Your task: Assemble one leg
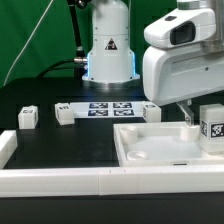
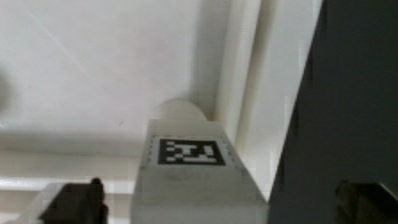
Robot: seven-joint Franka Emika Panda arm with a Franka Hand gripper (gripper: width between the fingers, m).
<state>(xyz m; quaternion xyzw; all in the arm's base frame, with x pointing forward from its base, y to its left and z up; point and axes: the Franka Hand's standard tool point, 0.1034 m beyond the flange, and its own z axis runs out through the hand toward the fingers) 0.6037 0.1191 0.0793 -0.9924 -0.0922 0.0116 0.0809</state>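
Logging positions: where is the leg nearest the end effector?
The leg stands at the exterior view's far right, beside that end of the white tray piece.

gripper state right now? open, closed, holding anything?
Gripper: open. The fingers stand apart on either side of the leg, not clamped on it.

1. The leg (image 1: 212, 128) is white, with a black-and-white square marker (image 2: 187, 152) on its side.
2. The tray (image 1: 150, 150) is plain white.
3. The table (image 1: 60, 145) is black.
4. The marker board (image 1: 108, 108) is white, patterned with black-and-white square tags.
5. The arm (image 1: 180, 60) is white.
6. The robot base (image 1: 108, 45) is white with a black triangle sign and a blue glow below.
7. The backdrop (image 1: 30, 40) is green.
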